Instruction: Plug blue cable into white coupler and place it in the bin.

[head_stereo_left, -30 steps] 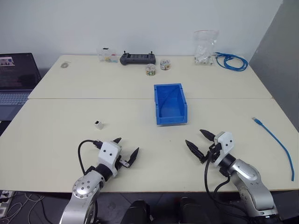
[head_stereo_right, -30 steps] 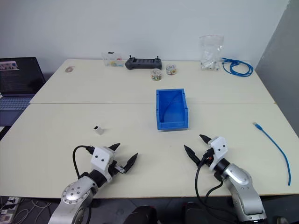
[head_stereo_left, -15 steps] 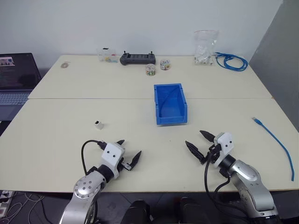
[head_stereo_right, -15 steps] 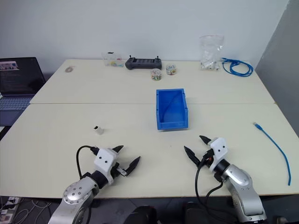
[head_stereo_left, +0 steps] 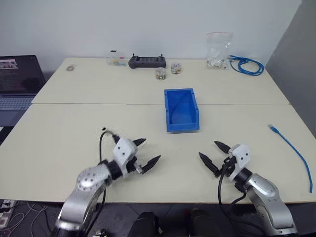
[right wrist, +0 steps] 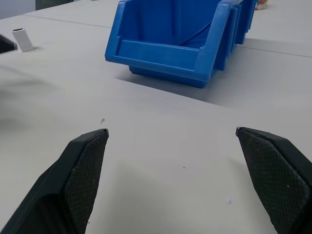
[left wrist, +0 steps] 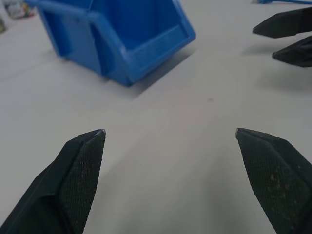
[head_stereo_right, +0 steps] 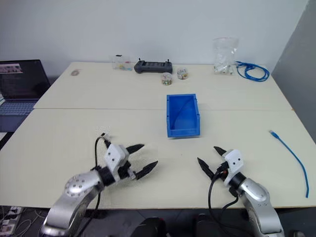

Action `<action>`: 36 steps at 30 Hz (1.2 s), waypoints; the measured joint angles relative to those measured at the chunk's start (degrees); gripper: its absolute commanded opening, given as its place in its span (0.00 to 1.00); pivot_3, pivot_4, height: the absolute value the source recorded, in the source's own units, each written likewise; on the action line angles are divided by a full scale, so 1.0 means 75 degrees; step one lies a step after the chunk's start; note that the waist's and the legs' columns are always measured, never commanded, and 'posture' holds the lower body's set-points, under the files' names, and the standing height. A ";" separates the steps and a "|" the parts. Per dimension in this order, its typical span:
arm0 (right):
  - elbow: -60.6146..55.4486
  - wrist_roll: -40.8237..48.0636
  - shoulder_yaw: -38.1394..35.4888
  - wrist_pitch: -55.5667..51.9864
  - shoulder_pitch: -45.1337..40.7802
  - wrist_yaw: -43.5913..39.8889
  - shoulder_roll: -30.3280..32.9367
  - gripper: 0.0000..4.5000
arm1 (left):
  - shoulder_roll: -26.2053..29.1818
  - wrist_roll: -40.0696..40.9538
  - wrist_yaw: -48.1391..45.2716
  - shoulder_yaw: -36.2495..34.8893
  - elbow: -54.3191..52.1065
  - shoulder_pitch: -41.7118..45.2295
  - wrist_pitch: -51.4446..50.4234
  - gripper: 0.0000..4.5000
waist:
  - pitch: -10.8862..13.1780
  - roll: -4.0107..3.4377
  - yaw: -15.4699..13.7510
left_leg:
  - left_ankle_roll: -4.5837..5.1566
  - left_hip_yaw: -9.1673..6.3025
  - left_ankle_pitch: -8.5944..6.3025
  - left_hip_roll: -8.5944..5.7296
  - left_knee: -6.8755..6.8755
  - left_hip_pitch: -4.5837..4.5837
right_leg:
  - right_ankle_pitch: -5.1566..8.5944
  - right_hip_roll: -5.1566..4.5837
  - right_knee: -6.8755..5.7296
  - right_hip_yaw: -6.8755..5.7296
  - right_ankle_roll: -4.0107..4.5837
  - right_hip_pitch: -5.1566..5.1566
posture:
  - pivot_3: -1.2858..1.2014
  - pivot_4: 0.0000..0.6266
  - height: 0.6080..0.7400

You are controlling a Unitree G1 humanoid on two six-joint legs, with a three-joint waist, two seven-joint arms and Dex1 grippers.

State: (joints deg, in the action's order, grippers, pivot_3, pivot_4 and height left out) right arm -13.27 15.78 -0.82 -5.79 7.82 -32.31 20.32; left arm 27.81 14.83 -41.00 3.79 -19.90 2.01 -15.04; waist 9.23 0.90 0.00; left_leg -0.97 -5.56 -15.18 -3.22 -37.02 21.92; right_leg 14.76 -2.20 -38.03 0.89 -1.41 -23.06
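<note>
While both arms hang low over the big table (head_stereo_left: 64,143), the blue bin (head_stereo_left: 181,109) sits in the middle with a thin cable in it. The blue cable (head_stereo_left: 291,150) lies far off by the table's right edge. The left gripper (head_stereo_left: 144,152) and right gripper (head_stereo_left: 213,156) have their fingers wide apart, holding nothing. The tiny white coupler (right wrist: 22,39) stands near the left gripper.
</note>
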 measured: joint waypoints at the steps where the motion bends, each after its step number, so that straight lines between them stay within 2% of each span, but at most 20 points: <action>1: -0.0049 0.0014 -0.0182 0.0005 0.0065 0.0043 0.0042 0.99 | -0.0010 0.0021 -0.0106 0.0149 0.0045 0.0361 -0.0078 1.00 | -0.0001 -0.0001 0.0013 | 0.0000 0.0012 0.0000 -0.0005 0.0000 -0.0003 | -0.0002 -0.0004 -0.0001 0.0008 0.0002 0.0001 | 0.52 0.24 1.00; 6: -0.0083 0.0232 -0.1259 -0.0058 0.0170 0.0186 0.0532 0.99 | -0.0241 -0.0055 -0.0709 0.1074 0.0788 0.1966 -0.0453 1.00 | 0.0000 0.0003 0.0000 | 0.0002 0.0015 0.0002 -0.0011 -0.0004 -0.0002 | -0.0003 0.0004 0.0000 -0.0001 -0.0007 0.0003 | 0.52 0.24 1.00; 9: 0.0035 0.0772 -0.2521 -0.0602 -0.0042 0.0334 0.1196 0.99 | -0.0782 -0.0137 -0.1331 0.2040 0.1447 0.3647 -0.1099 1.00 | 0.0001 0.0005 0.0021 | 0.0004 0.0014 0.0002 -0.0015 -0.0007 -0.0010 | -0.0004 0.0015 0.0001 -0.0001 -0.0007 0.0024 | 0.52 0.24 1.00; 12: 0.0406 0.0811 -0.2930 -0.0941 -0.0239 0.0420 0.1525 0.99 | -0.1075 -0.0156 -0.1523 0.2403 0.1690 0.4190 -0.1332 1.00 | 0.0002 0.0005 0.0093 | 0.0004 0.0033 0.0002 -0.0001 -0.0001 -0.0022 | -0.0005 0.0010 -0.0003 0.0007 -0.0005 0.0024 | 0.52 0.24 1.00; 15: 0.1449 0.0864 -0.3307 -0.1368 -0.0797 0.0465 0.1954 0.99 | -0.1561 -0.0287 -0.1456 0.2705 0.2169 0.4683 -0.1748 1.00 | 0.0002 0.0003 0.0179 | 0.0007 0.0036 0.0004 0.0000 -0.0001 -0.0024 | -0.0004 0.0011 -0.0009 0.0010 -0.0005 0.0023 | 0.52 0.24 1.00; 20: 0.3371 0.0738 -0.3231 -0.1677 -0.1847 -0.0194 0.3037 0.99 | -0.2088 -0.0437 -0.1372 0.2918 0.2492 0.5117 -0.1825 1.00 | 0.0006 0.0005 0.0224 | 0.0017 0.0070 0.0010 -0.0003 -0.0003 -0.0029 | -0.0004 0.0019 -0.0007 0.0018 -0.0006 0.0027 | 0.52 0.24 1.00; 24: 0.5458 0.0288 -0.2642 -0.1694 -0.3134 -0.0741 0.3675 0.99 | -0.2296 -0.0535 -0.1368 0.3009 0.2662 0.5260 -0.1803 1.00 | 0.0002 -0.0002 0.0237 | 0.0018 0.0104 0.0010 -0.0005 -0.0002 -0.0038 | -0.0005 0.0019 -0.0009 0.0033 -0.0005 0.0027 | 0.52 0.24 1.00; 32: 0.9230 -0.0782 -0.1555 -0.0962 -0.5558 -0.1382 0.4009 0.99 | -0.2489 -0.0663 -0.1388 0.3063 0.2886 0.5365 -0.1752 1.00 | 0.0006 0.0003 0.0238 | 0.0016 0.0112 0.0012 -0.0009 -0.0006 -0.0036 | -0.0009 0.0016 -0.0006 0.0049 -0.0009 0.0027 | 0.52 0.24 1.00; 36: 1.0123 -0.1060 -0.1414 -0.0680 -0.6133 -0.1543 0.4046 0.82 | -0.2489 -0.0697 -0.1446 0.3063 0.2952 0.5379 -0.1742 1.00 | 0.0006 0.0002 0.0225 | 0.0014 0.0112 0.0012 -0.0009 -0.0007 -0.0033 | -0.0011 0.0015 -0.0003 0.0049 -0.0014 0.0026 | 0.52 0.24 1.00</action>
State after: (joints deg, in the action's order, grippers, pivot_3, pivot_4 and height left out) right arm 62.65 7.83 -11.43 -10.88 -38.18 -43.89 50.66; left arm 9.15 9.60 -51.85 26.77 2.24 42.35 -28.11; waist 9.27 0.92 1.68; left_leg -0.86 -4.72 -15.09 -3.29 -37.07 21.67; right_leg 14.67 -2.08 -38.05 1.25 -1.51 -22.87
